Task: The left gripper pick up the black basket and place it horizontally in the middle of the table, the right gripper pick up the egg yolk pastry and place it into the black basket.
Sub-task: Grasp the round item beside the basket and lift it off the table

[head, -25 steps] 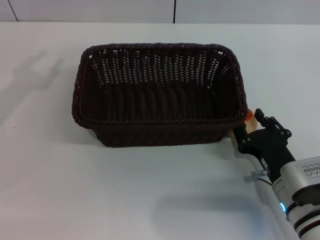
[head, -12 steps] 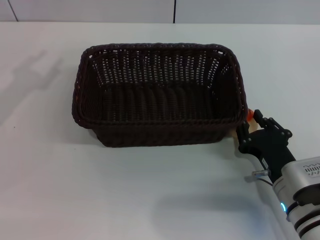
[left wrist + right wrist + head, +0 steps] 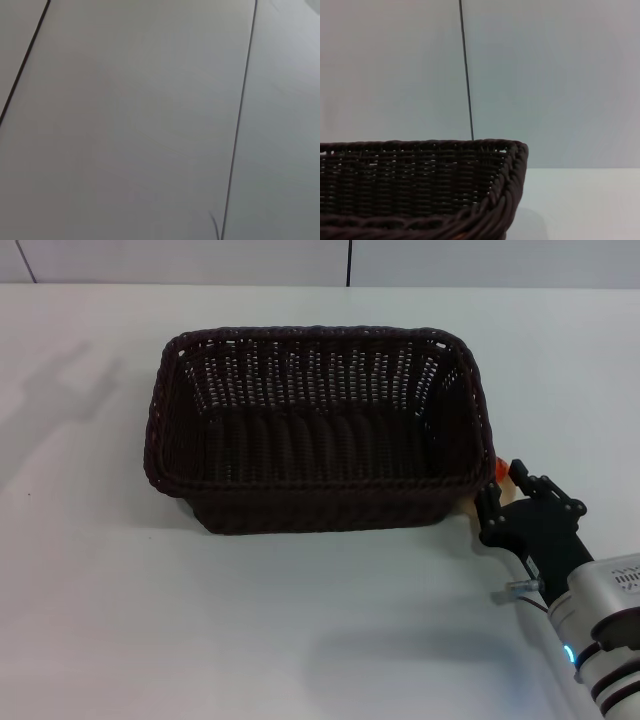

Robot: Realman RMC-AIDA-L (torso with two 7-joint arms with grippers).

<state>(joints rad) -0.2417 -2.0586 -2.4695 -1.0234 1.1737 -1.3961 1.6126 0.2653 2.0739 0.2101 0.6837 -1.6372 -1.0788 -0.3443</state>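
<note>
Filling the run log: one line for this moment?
basket: mid-table, empty | pastry: outside basket's right corner | right gripper: at pastry | left gripper: unseen

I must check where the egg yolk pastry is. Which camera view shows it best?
The head view: the egg yolk pastry peeks out, beige and orange, between the black basket and the right gripper. The right wrist view shows mostly basket and wall; the left wrist view shows only plain panels.

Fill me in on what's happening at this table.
The black basket sits flat, mid-table, with nothing visible inside. The right gripper is at the basket's near right corner, around the egg yolk pastry, which is mostly hidden. The left gripper is out of view.
</note>
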